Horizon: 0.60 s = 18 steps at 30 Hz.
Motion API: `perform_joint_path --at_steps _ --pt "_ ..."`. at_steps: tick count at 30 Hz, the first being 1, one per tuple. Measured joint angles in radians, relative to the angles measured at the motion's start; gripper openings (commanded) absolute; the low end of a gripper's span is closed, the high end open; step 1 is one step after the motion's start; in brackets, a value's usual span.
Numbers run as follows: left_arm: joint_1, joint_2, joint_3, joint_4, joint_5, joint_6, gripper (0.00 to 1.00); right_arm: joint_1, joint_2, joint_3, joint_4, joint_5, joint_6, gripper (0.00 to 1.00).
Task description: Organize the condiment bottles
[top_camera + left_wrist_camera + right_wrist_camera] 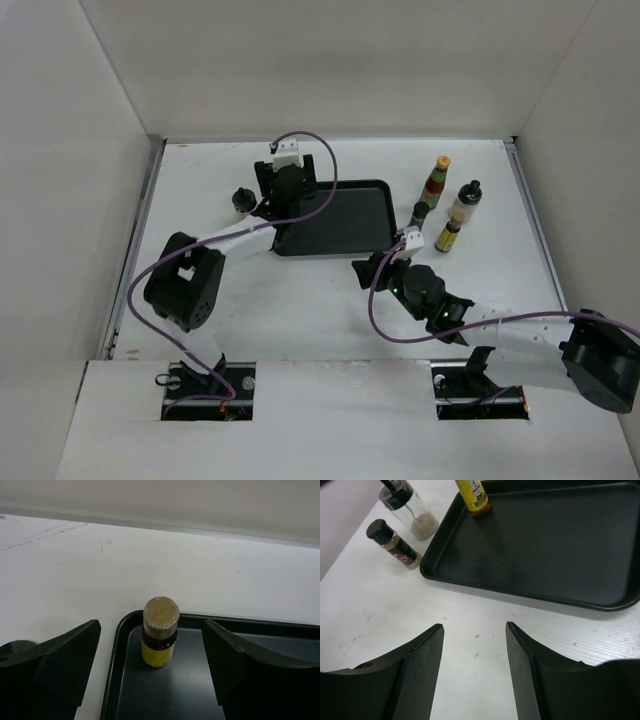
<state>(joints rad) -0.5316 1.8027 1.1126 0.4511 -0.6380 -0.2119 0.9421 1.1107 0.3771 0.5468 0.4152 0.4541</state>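
Left claw (150, 647) released, a slim yellow-labelled bottle (159, 640) seen untouched between its spread fingers, upright in a corner of the black tray (111, 690); right claw (474, 630) released above the tabletop (470, 605) beside the tray; red-green bottle (437, 177) upright on tabletop right of tray.

No text, brand, number or sign could be read in any view. The yellow label of the slim bottle (158, 652) standing in the black tray (120, 690) appeared plain in the left wrist view. In the right wrist view, the same label (472, 492) bore dark marks too blurred to read. The dark red label of the black-capped jar (395, 544) beside the tray carried pale print that remained illegible.
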Motion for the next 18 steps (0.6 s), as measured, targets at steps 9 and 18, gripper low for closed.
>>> perform_joint_path --at_steps 9,18 --pt "-0.094 -0.598 -0.367 -0.01 -0.093 -0.046 0.53 -0.037 -0.063 -0.016 -0.003 -0.002 0.009 0.32" --pt "-0.018 -0.722 -0.538 -0.298 -0.079 -0.204 0.69 -0.039 -0.018 -0.016 -0.013 -0.008 0.017 0.55"
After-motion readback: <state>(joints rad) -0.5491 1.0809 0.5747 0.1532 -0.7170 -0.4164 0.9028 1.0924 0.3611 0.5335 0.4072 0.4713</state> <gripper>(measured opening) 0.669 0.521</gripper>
